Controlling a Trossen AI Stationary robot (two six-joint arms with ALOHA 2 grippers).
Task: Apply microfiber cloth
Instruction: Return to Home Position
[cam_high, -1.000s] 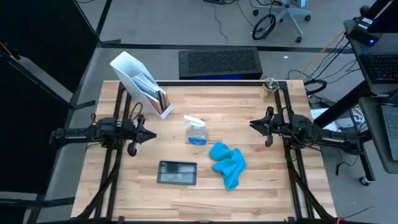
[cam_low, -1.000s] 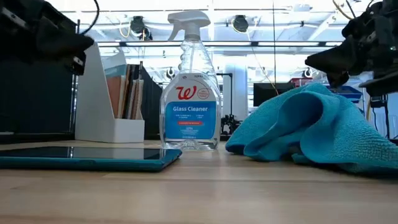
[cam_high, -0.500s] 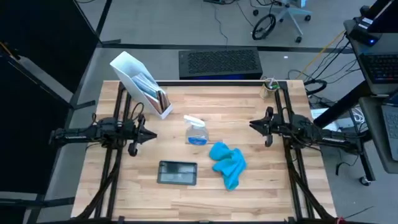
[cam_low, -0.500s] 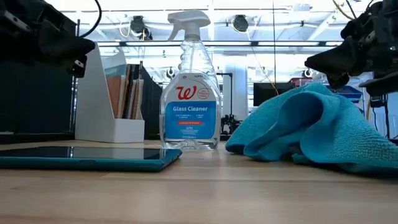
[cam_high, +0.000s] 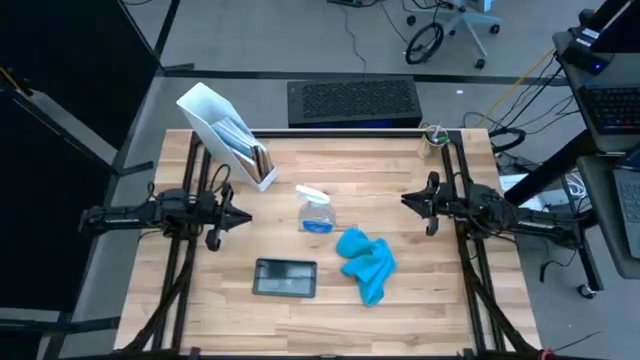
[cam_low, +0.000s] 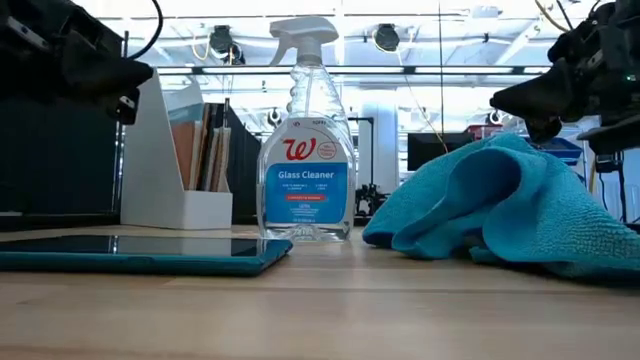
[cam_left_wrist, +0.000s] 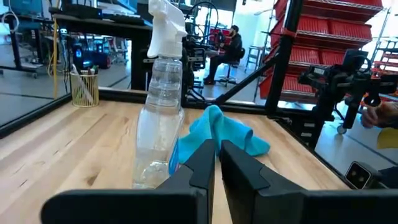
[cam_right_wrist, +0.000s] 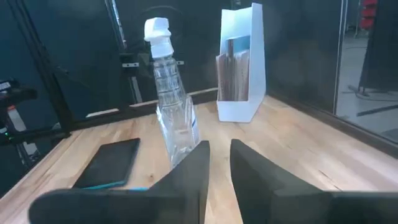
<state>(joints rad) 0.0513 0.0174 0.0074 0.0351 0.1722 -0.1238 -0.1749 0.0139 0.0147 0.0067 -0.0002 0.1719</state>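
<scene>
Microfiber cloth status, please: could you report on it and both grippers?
Left gripper, right gripper empty, raised at table sides. Microfiber cloth bunched beside tablet. Spray bottle just behind.

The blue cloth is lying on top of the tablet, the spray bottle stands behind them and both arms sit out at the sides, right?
Not quite: the microfiber cloth lies on the table beside the tablet, not on it. The high view shows bare wood between them. The rest is as you say.
</scene>
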